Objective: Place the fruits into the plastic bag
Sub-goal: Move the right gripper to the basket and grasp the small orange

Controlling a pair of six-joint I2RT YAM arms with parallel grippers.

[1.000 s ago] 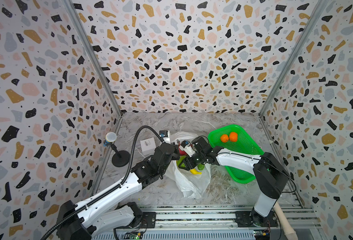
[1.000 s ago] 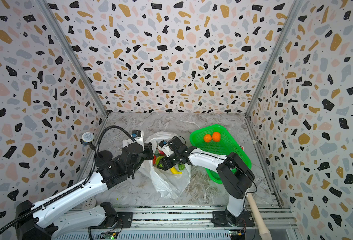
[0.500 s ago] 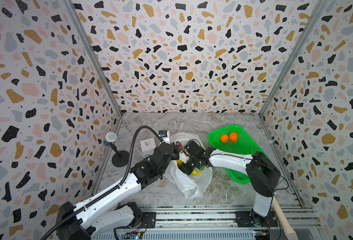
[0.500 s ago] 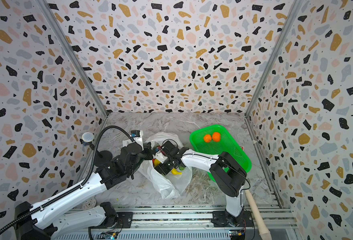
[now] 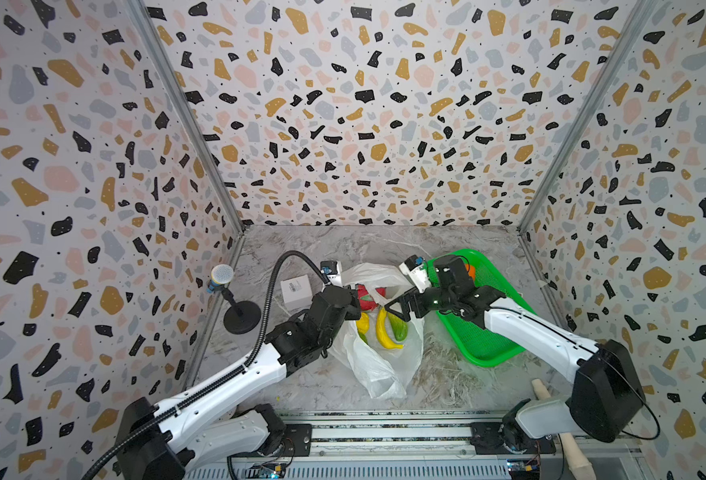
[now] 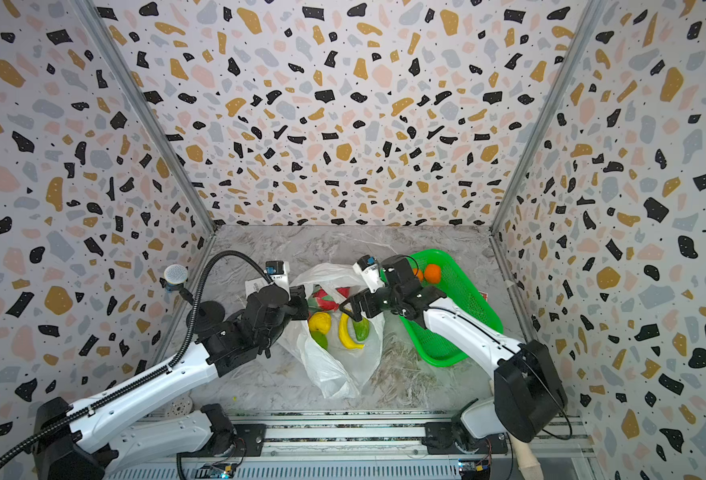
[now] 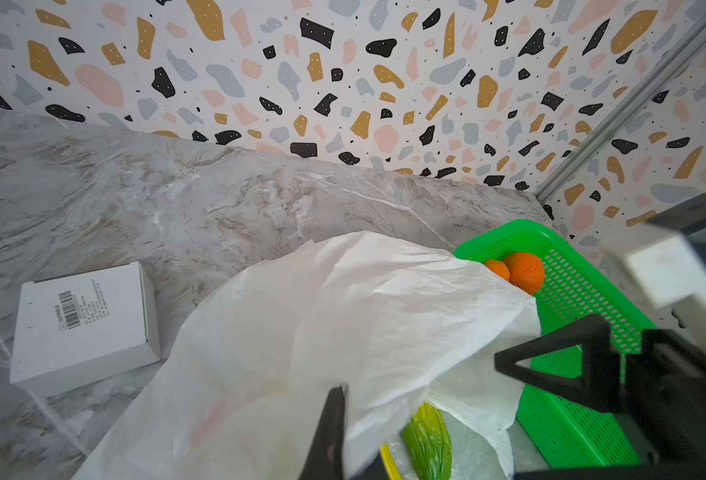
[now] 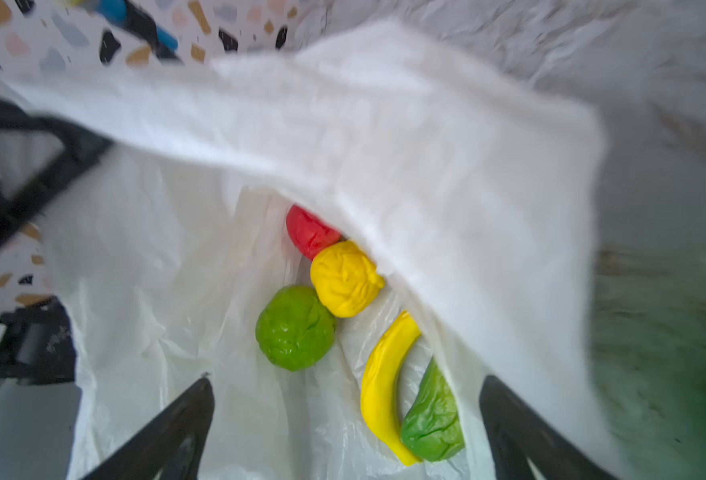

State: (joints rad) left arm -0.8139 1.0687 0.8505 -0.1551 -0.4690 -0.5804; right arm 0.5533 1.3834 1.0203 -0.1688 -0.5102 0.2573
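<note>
The left tool is clamped on the left rim of the plastic bag, evidently to hold its mouth raised above the counter. Inside lie the dragon fruit, yellow round fruit, green round fruit and banana. A bag fold half covers the red round fruit. The right tool hangs over the mouth, jaws spread, empty. Two oranges sit in the green tray, partly screened by the right arm in both top views.

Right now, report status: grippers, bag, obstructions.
Left gripper shut on plastic bag rim. Right gripper open, empty, over bag mouth. Two oranges in green tray, not yet bagged. Loose bag flap partly blocking the mouth.
</note>
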